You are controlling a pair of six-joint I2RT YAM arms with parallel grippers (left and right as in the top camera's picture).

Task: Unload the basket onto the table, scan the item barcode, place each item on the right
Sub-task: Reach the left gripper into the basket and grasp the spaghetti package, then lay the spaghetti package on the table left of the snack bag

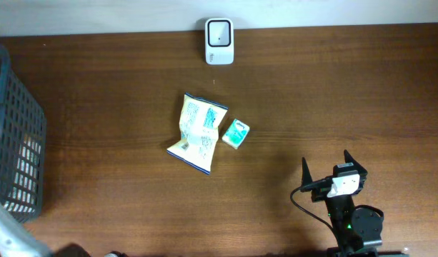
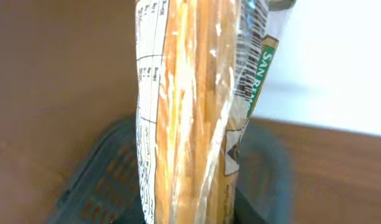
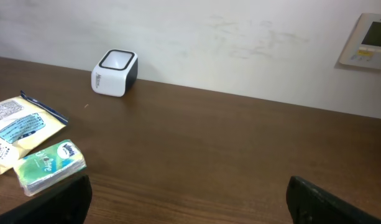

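The only words I can make out are on the spaghetti packet [image 2: 190,124]: a green label [image 2: 260,81] running up its right edge carries white capitals, "SAN RE", and the rest is cut off by a fold. Just above that sits a barcode [image 2: 245,62], its digits too blurred to read. The nutrition table [image 2: 150,81] down the left side is a smear. Over on the table, the green tissue pack [image 3: 50,167], the blue-and-white snack bag [image 3: 16,134] and the scanner [image 3: 114,73] all bear print, none legible. Same for the wall panel [image 3: 367,40].
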